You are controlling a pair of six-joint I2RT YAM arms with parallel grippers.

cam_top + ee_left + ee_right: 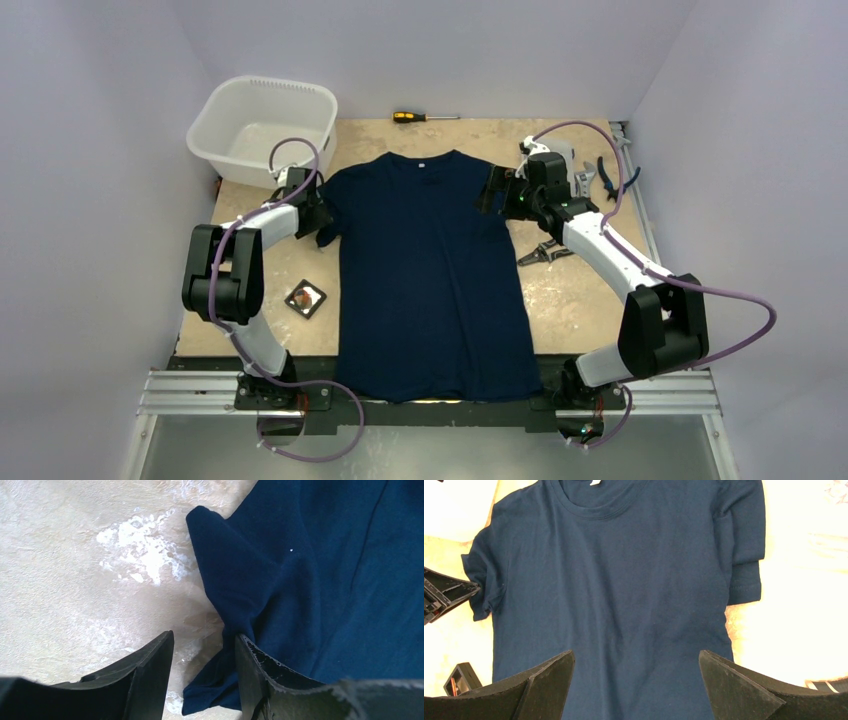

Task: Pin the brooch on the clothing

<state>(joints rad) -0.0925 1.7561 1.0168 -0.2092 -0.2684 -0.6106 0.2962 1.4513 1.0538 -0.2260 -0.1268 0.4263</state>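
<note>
Left of the one navy T-shirt [430, 270], which lies flat with its collar farthest from the arm bases, one small black tray [306, 298] holds the single brooch [307, 296], apart from the cloth. Two claws flank the shirt. The left gripper [202, 680] is spread, with crumpled sleeve fabric just beside one finger. The right gripper [636, 680] is spread wide by the opposite sleeve. Beyond the collar lie one white basin [262, 125] and one screwdriver [425, 117]. The tan table [580, 300] is scuffed white in places, and pale walls [90, 100] enclose it.

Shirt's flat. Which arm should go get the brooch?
Left. The brooch sits in its tray on the left arm's side of the T-shirt, and the left gripper is open. The right gripper would have to cross the shirt.
</note>
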